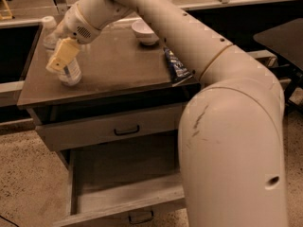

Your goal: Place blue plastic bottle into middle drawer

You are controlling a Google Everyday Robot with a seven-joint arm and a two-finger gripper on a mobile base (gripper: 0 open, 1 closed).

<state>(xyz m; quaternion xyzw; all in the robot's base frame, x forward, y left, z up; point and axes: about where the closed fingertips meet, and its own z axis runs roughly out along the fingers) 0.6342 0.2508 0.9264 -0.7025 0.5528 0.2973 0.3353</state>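
Note:
The blue plastic bottle (66, 65) stands upright on the left of the cabinet top (118, 65), its white cap (48, 21) at the top. My gripper (60, 58) is right in front of the bottle's body, its yellowish fingers (62, 56) over the label. The middle drawer (123, 174) is pulled out below, with a bare grey floor; my arm hides its right part.
A small white bowl (144, 31) sits at the back of the cabinet top. A dark blue-and-white snack bag (176, 66) lies at the right edge. A shut drawer front with a black loop handle (127, 130) is above the open drawer. My large arm fills the right side.

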